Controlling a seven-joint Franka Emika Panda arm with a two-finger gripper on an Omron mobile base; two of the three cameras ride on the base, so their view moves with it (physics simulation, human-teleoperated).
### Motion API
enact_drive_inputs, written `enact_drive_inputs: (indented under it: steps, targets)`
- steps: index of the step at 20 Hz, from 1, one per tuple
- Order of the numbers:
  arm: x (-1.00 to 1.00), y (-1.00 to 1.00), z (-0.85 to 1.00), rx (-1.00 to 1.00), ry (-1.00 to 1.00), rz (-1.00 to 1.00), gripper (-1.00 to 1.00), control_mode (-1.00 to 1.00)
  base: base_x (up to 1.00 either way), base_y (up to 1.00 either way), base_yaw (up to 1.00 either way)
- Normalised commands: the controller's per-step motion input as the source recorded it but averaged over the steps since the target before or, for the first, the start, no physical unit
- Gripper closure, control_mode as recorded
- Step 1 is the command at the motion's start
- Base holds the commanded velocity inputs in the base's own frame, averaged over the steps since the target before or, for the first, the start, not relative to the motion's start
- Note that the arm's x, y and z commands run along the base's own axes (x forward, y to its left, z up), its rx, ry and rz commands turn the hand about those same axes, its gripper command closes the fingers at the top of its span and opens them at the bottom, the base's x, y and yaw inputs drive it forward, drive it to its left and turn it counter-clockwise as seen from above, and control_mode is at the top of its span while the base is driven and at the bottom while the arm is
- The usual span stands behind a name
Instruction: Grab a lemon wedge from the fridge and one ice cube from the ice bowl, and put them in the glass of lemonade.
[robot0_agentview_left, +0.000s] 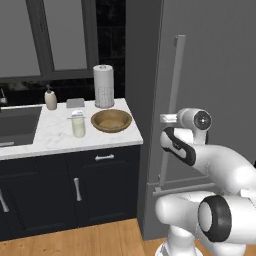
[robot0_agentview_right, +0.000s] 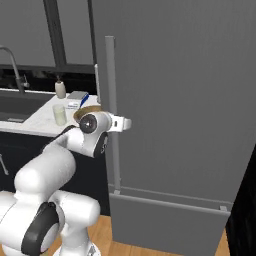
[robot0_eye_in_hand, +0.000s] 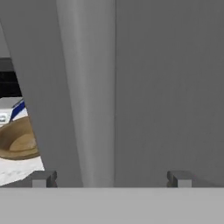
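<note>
A: The pincer (robot0_eye_in_hand: 109, 178) is right up at the fridge (robot0_agentview_right: 190, 100), fingers spread wide apart, nothing between them but the long vertical bar handle (robot0_eye_in_hand: 87, 87).

B: And the hand view shows it well: one fingertip (robot0_eye_in_hand: 43, 178) stands on one side of that handle, the other on the far side, the bar running up between them. Whether either tip touches the bar, the pictures do not tell.

A: The fridge door is closed, so the lemon wedge stays hidden.

B: Off to the pincer's left, on the white marble surface (robot0_agentview_left: 50, 132), sits the ice bowl (robot0_agentview_left: 111, 120), brown and shallow. What lies inside it cannot be made out.

A: The glass of lemonade (robot0_agentview_left: 78, 125) stands just beside the bowl, on its side away from the pincer, upright, pale liquid inside.

B: Behind the bowl rises a white paper-towel roll (robot0_agentview_left: 104, 86), farther from the pincer than the bowl itself.

A: A soap dispenser (robot0_agentview_left: 50, 98) stands beyond the glass, well apart from the pincer, next to the dark sink (robot0_agentview_left: 17, 125).
</note>
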Motion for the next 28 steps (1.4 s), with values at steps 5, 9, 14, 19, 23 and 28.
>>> enact_drive_inputs:
  steps: [5, 9, 14, 19, 23, 28]
  targets:
    - [0.66, 0.00, 0.00, 0.00, 0.00, 0.00, -1.00, -1.00, 0.00, 0.00, 0.00]
    - [0.65, 0.00, 0.00, 0.00, 0.00, 0.00, -1.00, -1.00, 0.00, 0.00, 0.00]
    - [0.60, 0.00, -0.07, 0.00, -0.01, 0.00, -1.00, -1.00, 0.00, 0.00, 0.00]
    - [0.56, 0.00, -0.03, 0.00, 0.02, 0.00, -1.00, -1.00, 0.00, 0.00, 0.00]
    - [-0.01, 0.00, 0.04, 0.00, 0.10, 0.00, 1.00, -1.00, 0.00, 0.00, 0.00]
    - [-0.08, 0.00, 0.21, 0.00, 0.07, 0.00, 1.00, -1.00, 0.00, 0.00, 0.00]
